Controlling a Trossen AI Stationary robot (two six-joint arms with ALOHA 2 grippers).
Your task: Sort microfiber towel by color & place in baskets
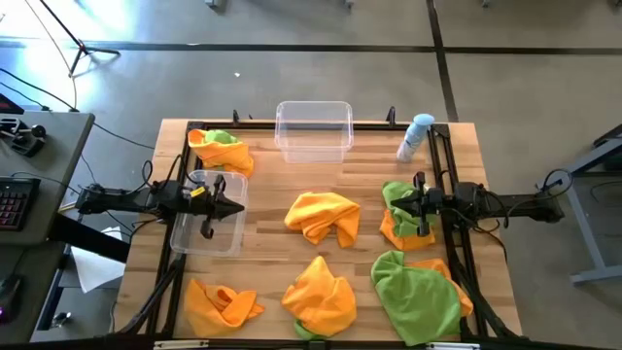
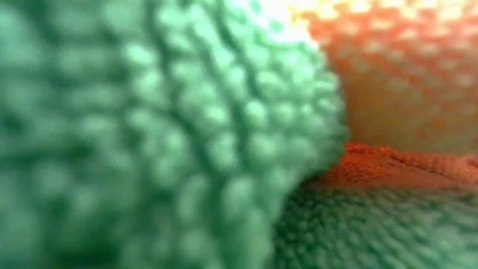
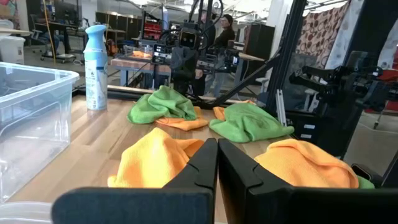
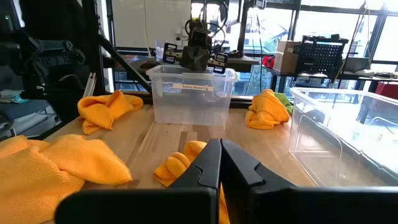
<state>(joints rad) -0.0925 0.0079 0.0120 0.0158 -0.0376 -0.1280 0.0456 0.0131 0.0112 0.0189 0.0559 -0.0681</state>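
Green towel (image 2: pixel 149 134) fills low view | high view: two baskets (image 1: pixel 313 128)

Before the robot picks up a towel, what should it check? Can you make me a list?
1. Left gripper empty, fingers shut over the left bin: ok.
2. Right gripper empty, shut over the green towel: ok.
3. Both bins empty, including the far bin: ok.
4. Towels sorted: not ok, orange towel on the table.
5. Spray bottle clear of the towels: ok.
6. Low camera clear: not ok, cloth covers it.
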